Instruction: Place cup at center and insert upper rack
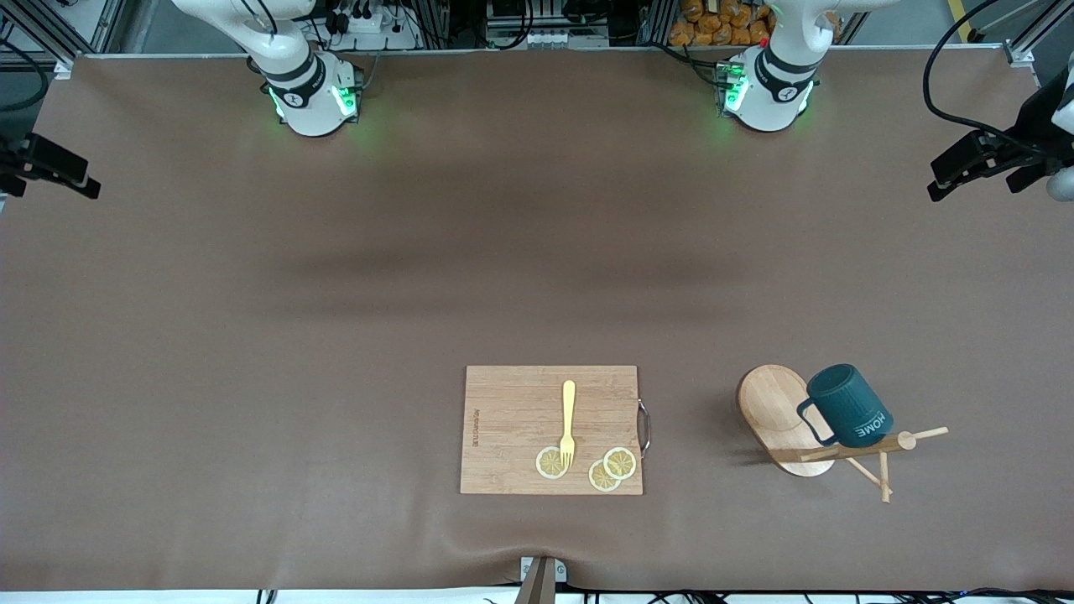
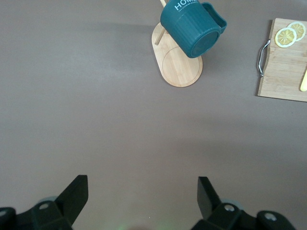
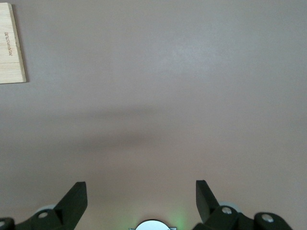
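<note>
The right gripper [image 3: 139, 203] hangs with jaws apart over bare table near the right arm's base, holding nothing; only a corner of the board [image 3: 12, 45] shows in its wrist view. The board carries a fork [image 1: 568, 422] and lemon slices [image 1: 611, 468] and lies near the front camera at mid-table. Toward the left arm's end of the table, level with the board, the rack [image 1: 784, 419] stands upright, its oval base flat on the table and its post pointing up. The cup [image 1: 847, 405] hangs on the rack, handle toward the base. The left gripper [image 2: 144, 201] is also spread wide and empty, and it is judged the closer to the cup. Open table separates the cup from the board, giving free room for carrying the cup to centre.
</note>
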`<state>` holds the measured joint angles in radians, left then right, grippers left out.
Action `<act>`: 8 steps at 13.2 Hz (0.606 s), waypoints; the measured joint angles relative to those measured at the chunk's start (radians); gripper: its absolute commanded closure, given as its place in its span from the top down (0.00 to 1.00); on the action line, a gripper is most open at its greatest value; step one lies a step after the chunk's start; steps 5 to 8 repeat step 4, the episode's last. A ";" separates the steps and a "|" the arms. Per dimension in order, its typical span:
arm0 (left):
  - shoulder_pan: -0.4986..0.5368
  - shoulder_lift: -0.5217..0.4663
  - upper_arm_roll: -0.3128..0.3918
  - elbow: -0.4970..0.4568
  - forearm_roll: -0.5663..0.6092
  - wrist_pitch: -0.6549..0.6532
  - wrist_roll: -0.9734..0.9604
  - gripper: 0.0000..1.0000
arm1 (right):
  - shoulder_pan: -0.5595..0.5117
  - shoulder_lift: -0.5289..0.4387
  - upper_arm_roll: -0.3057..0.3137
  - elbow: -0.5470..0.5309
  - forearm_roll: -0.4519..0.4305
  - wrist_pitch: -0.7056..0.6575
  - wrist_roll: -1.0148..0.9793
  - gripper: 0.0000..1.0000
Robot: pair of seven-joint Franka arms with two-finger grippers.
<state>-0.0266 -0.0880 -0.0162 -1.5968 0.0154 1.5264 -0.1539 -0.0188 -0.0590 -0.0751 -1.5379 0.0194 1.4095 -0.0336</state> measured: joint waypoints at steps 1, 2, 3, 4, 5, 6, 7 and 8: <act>-0.001 0.000 -0.001 0.001 0.000 0.001 -0.004 1.00 | 0.000 -0.010 0.000 -0.007 0.000 0.000 0.005 1.00; -0.002 0.000 -0.001 0.003 0.000 0.002 -0.007 1.00 | 0.000 -0.014 0.000 -0.009 0.000 -0.001 0.013 1.00; -0.002 0.000 -0.002 0.005 0.000 0.002 -0.008 1.00 | 0.001 -0.016 0.004 -0.008 0.000 -0.002 0.017 1.00; -0.002 0.000 -0.002 0.008 0.000 0.002 -0.008 1.00 | 0.005 -0.015 0.014 -0.003 0.000 -0.002 0.018 1.00; -0.002 0.000 -0.002 0.008 0.000 0.002 -0.008 1.00 | 0.005 -0.015 0.014 -0.003 0.000 -0.002 0.018 1.00; -0.002 0.000 -0.002 0.008 0.000 0.002 -0.008 1.00 | 0.005 -0.015 0.014 -0.003 0.000 -0.002 0.018 1.00; -0.002 0.000 -0.002 0.008 0.000 0.002 -0.008 1.00 | 0.005 -0.015 0.014 -0.003 0.000 -0.002 0.018 1.00; -0.002 0.000 -0.002 0.008 0.000 0.002 -0.008 1.00 | 0.005 -0.015 0.014 -0.003 0.000 -0.002 0.018 1.00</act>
